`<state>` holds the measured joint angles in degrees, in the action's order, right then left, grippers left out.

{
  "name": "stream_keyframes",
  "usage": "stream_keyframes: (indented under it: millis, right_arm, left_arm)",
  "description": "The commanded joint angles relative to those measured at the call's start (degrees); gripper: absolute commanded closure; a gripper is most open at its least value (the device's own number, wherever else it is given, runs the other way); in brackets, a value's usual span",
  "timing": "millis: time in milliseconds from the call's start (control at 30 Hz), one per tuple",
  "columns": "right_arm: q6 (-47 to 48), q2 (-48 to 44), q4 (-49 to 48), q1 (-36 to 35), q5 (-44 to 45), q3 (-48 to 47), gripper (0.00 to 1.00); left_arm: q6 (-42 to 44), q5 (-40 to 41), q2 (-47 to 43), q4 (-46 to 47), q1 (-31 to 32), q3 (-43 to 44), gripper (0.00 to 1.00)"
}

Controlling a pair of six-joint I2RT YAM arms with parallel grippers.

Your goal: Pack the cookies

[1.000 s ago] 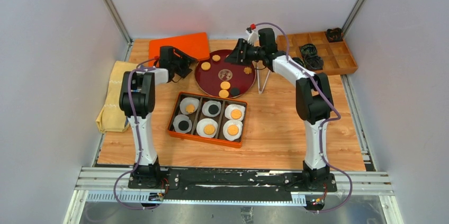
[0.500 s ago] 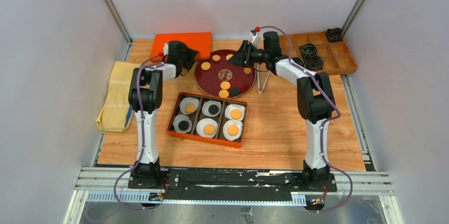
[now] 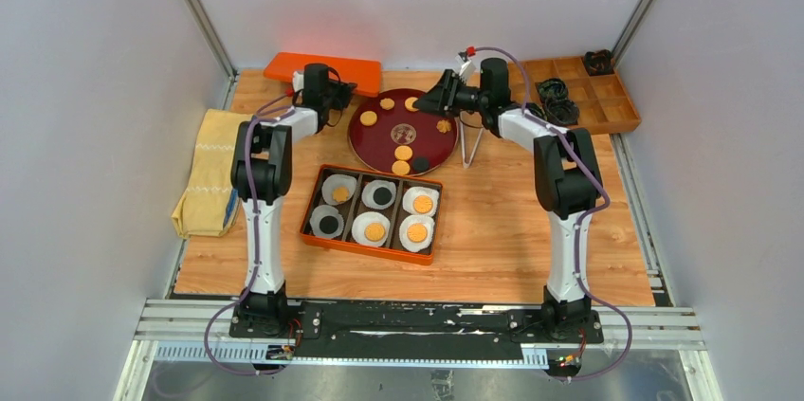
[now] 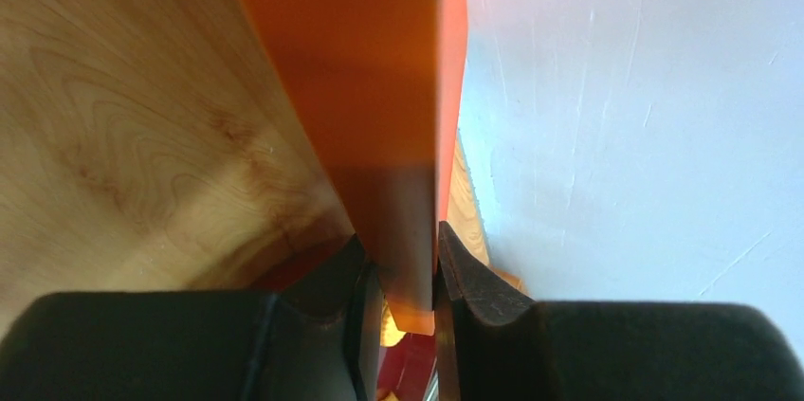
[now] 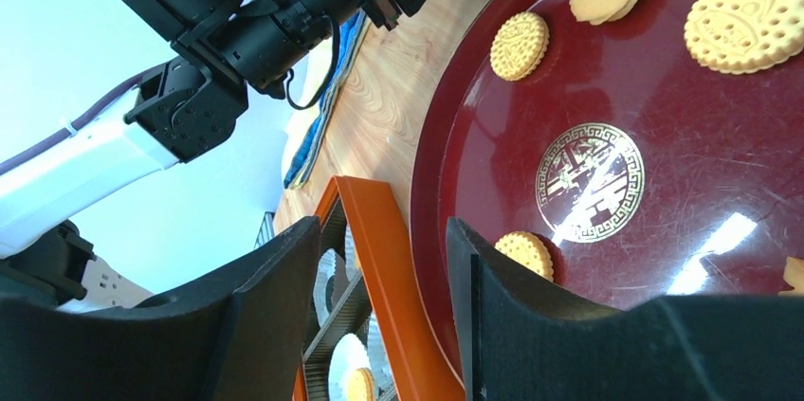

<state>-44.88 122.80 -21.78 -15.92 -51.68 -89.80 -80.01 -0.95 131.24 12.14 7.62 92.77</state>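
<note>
Cookies are seated in all six paper cups of the orange box, at 6 o'clock from the red plate, where several lie unpacked. The orange lid is clamped in the left gripper. The right gripper is held partly open, empty.

Warm colours on a pale wood-grain tabletop.
Dark-red round lacquer plate with gold medallion; dotted golden-tan round cookies, one black round cookie; orange rectangular tray and flat orange lid.

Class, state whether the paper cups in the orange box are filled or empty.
Filled: all six paper cups in the orange box hold a cookie, four golden, two black.
</note>
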Motion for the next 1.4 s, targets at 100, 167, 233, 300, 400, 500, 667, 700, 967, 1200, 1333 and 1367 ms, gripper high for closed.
stream_keyframes:
  millis: [100, 167, 233, 300, 400, 500, 667, 700, 967, 1200, 1333, 1367]
  right_arm:
    - [-16.2, 3.3, -23.5, 1.2, -4.7, 6.0, 0.41]
    - [-26.6, 5.5, -34.2, 1.4, -5.6, 6.8, 0.38]
    - [-33.5, 7.6, -42.6, 1.4, -5.6, 7.3, 0.29]
    - [-37.8, 8.8, -48.0, 1.2, -5.7, 7.8, 0.27]
    - [-37.2, 7.2, -47.7, 0.6, -5.7, 9.9, 0.27]
    - [-34.9, 3.9, -45.1, -0.7, -5.1, 13.3, 0.26]
    - [-37.1, 0.7, -47.9, -4.4, -3.2, 18.5, 0.25]
    - [-38.8, 0.6, -50.2, -5.4, -2.8, 19.3, 0.25]
    - [-51.1, 0.0, -64.3, -11.7, 2.6, 25.1, 0.23]
    - [-50.2, -0.3, -63.5, -14.0, 5.8, 25.6, 0.22]
    - [-50.2, -0.3, -63.3, -13.9, 7.2, 25.1, 0.22]
    - [-50.2, -0.3, -63.2, -14.0, 7.5, 25.0, 0.22]
  left_arm:
    - [8.8, 0.2, -10.2, 6.6, 0.5, -9.2, 1.00]
    - [9.2, 0.0, -15.0, 8.9, 0.3, -15.0, 1.00]
    - [9.1, -1.2, -19.8, 11.3, 0.0, -19.9, 1.00]
    - [8.5, -3.6, -24.6, 14.8, -0.1, -24.3, 1.00]
    - [8.2, -7.4, -30.1, 15.7, 0.2, -29.1, 1.00]
    - [7.9, -8.7, -35.7, 17.5, 0.2, -34.5, 1.00]
    - [6.2, -9.5, -42.2, 21.3, 0.2, -41.3, 1.00]
    - [5.8, -9.8, -43.0, 22.6, 0.3, -42.3, 1.00]
    - [4.3, -9.7, -47.4, 37.0, 1.0, -52.0, 1.00]
    - [-2.4, -13.3, -47.5, 53.8, 2.6, -57.9, 1.00]
    - [-4.5, -14.3, -50.0, 58.3, 4.4, -61.7, 1.00]
    - [-4.6, -14.5, -50.9, 58.5, 4.9, -62.9, 1.00]
